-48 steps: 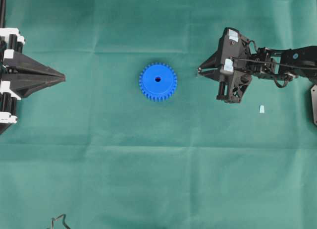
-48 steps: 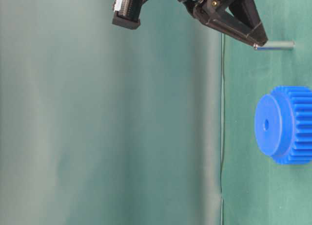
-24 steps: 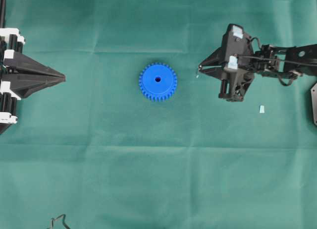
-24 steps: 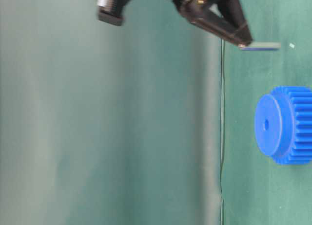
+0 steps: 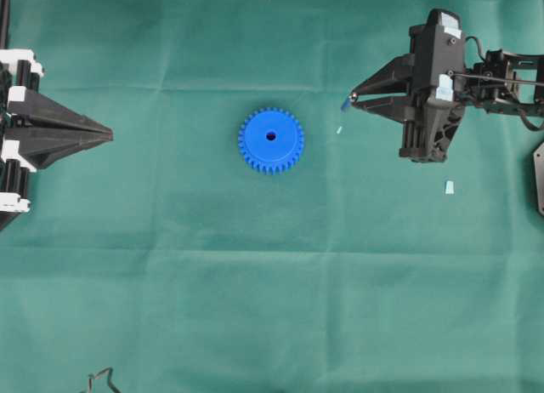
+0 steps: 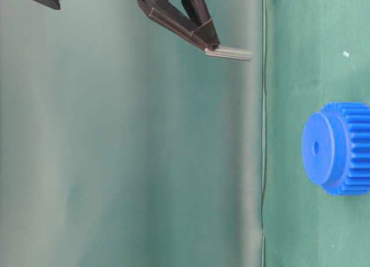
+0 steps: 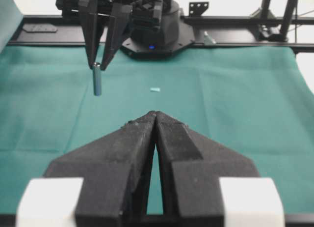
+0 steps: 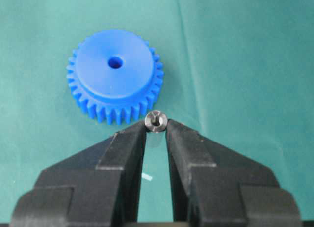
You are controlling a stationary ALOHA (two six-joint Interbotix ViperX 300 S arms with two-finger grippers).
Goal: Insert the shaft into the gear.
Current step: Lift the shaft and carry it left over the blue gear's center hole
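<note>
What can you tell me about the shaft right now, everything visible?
The shaft is a short, thin, silvery-grey metal pin, its round shiny end face showing a small centre recess from the right wrist camera. It hangs roughly upright, pinched at its top end between the fingertips of the right gripper, well above the green cloth and touching nothing else. It is off to one side of the blue gear, not over its centre hole.

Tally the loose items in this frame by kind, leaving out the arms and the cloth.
Blue gear: 1
Metal shaft, held in the right pincer: 1
Small pale scraps on the cloth: 2
Total: 4
</note>
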